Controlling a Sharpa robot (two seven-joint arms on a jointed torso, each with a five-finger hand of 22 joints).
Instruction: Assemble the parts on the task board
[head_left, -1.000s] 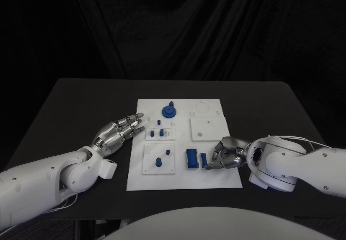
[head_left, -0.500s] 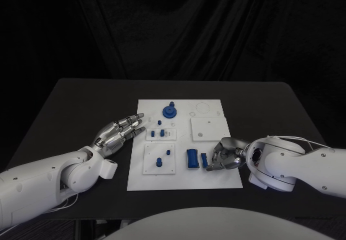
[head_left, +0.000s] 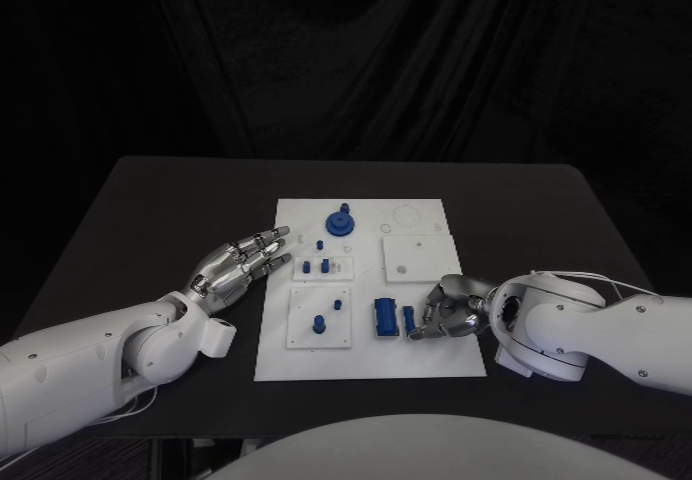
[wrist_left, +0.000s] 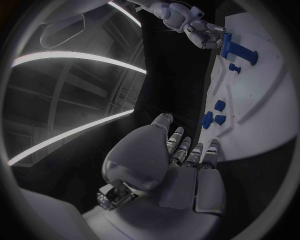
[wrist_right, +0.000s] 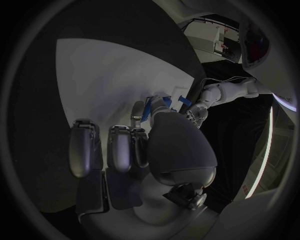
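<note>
Here right hand (head_left: 450, 312) fingers curled at blue part (head_left: 408, 320), grip unclear; left hand (head_left: 238, 265) flat, empty.

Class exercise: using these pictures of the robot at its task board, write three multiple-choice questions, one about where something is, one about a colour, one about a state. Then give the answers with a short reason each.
1. Where is the right hand?
A. at the near right part of the task board, beside a slim blue part
B. off the table
C. over the board's far left corner

2. What colour are the parts, such as the round part at the board's far end?
A. red
B. blue
C. yellow

3. How is the left hand?
A. gripping a part
B. closed into a fist
C. fingers stretched out, holding nothing, beside the board's left edge

Answers: 1 A, the head view shows its fingers right by the slim part, though contact cannot be told. 2 B, every part shows blue against the white board. 3 C, the left wrist view shows its fingers straight and bare.
</note>
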